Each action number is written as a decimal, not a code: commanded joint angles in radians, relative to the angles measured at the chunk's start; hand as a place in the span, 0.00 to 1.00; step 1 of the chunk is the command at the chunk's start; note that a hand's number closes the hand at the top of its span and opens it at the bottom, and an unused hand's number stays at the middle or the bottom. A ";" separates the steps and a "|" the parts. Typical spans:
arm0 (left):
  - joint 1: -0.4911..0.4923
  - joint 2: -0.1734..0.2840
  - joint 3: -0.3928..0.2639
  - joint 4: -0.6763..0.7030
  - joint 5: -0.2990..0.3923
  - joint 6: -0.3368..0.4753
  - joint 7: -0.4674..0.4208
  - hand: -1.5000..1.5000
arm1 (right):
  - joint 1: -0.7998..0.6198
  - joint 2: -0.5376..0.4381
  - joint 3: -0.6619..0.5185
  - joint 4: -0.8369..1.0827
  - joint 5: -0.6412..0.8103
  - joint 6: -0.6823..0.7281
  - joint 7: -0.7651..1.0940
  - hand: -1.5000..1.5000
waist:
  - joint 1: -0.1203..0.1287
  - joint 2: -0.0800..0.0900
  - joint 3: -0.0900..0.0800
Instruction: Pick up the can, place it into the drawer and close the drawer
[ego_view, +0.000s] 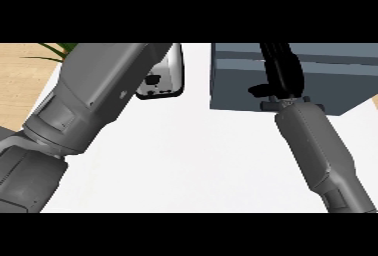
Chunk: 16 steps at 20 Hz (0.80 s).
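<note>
Left forearm (81, 105) hiding its hand, right hand (280, 70) over drawer (332, 75), grip unclear

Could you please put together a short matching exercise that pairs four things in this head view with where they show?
Things:
1. right hand
2. drawer unit
3. toaster
4. plant leaves

Places:
A. upper left corner, beyond the counter's edge
B. upper right, a blue-grey box on the white counter
C. stretched over the blue-grey box
D. top middle, partly behind the left forearm

Pairs: 1-C, 2-B, 3-D, 4-A
</note>
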 joint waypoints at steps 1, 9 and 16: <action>0.009 0.053 -0.015 -0.043 -0.020 -0.030 0.060 0.00 | -0.132 0.008 -0.035 0.165 0.038 -0.084 0.004 0.00 | 0.009 0.001 0.000; 0.119 0.078 -0.027 -0.167 -0.030 -0.032 0.070 0.00 | -0.302 0.013 -0.085 0.381 0.067 -0.197 0.014 0.00 | 0.046 0.007 0.000; 0.209 0.114 -0.042 -0.280 -0.032 -0.041 0.120 0.00 | -0.389 -0.019 -0.125 0.457 0.046 -0.198 -0.031 0.00 | 0.064 0.009 0.000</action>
